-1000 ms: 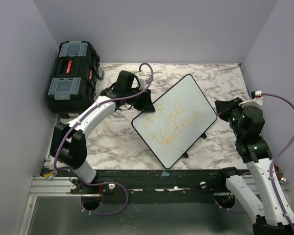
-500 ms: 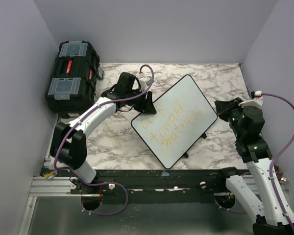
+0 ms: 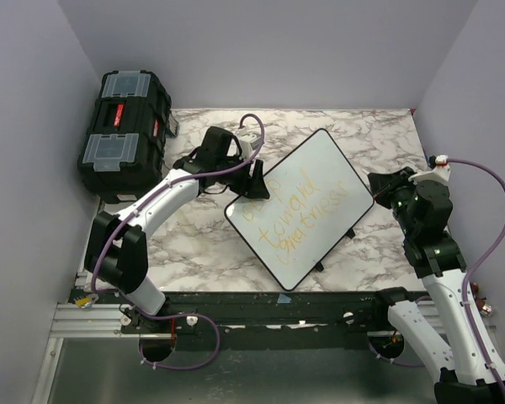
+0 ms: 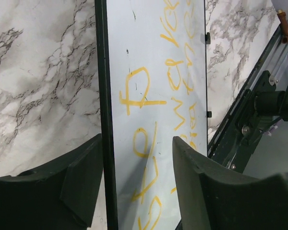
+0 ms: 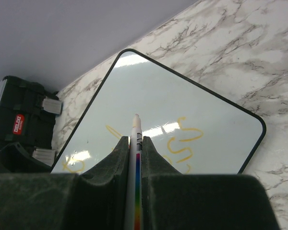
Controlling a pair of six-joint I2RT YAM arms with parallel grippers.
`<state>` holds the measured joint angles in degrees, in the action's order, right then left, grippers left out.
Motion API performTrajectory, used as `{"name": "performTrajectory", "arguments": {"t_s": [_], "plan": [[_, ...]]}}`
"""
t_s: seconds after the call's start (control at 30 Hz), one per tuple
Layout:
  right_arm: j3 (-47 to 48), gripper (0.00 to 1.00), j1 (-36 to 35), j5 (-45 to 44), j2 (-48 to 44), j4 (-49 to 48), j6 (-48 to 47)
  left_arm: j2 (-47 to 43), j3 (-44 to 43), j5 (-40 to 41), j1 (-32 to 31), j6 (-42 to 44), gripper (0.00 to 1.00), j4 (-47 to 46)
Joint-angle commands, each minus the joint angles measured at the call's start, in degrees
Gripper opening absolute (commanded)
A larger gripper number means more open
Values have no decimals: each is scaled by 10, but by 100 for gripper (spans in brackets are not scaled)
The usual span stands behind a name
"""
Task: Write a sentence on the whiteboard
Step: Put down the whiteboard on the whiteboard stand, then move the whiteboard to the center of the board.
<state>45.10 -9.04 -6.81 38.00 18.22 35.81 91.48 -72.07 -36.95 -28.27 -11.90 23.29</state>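
Over the last second the left fingers have opened wider at the upper-left rim of the whiteboard, staying nearly in place; they stand spread, one over the marble worktop, the other over the white face, the black rim running between them (contact with the rim cannot be told); the board itself has shifted only a touch, its left corner drifting slightly, and it stands tilted and skewed at mid-worktop, well apart from the black toolbox; the sentence shows as three faint orange lines across the board's middle, no new strokes added in this span; the right fingers are pressed together on a marker, tip pointing at the board but held off by its right corner, not on the surface; judgement: writing is paused or perhaps finished, and the left arm looks to be steadying or nudging the board rather than the pen working; further writing would need the marker brought back over the face.
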Motion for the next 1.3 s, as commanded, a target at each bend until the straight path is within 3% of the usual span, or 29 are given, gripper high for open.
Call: {"name": "performTrajectory", "arguments": {"t_s": [0.0, 0.23, 0.4, 0.57, 0.7, 0.9, 1.27], "plan": [[3, 1, -2, -2, 3, 10, -11, -32, -28, 45, -3, 13, 61, 20], [8, 1, -2, -1, 5, 12, -12, -43, -97, 138, -2, 28, 79, 87], [17, 1, -2, -10, 5, 17, -13, -96, -125, 252, -30, 34, 79, 138], [32, 1, -2, -32, 9, 28, -17, -123, -135, 315, -83, 36, 75, 179], [60, 1, -2, -64, 12, 36, -19, -127, -117, 294, -137, 13, 65, 164], [102, 1, -2, -85, 9, 32, -15, -84, -91, 256, -229, 2, 58, 77], [159, 1, -2, -136, 6, 63, -27, 140, -180, 210, -366, 34, 49, 15]]}}
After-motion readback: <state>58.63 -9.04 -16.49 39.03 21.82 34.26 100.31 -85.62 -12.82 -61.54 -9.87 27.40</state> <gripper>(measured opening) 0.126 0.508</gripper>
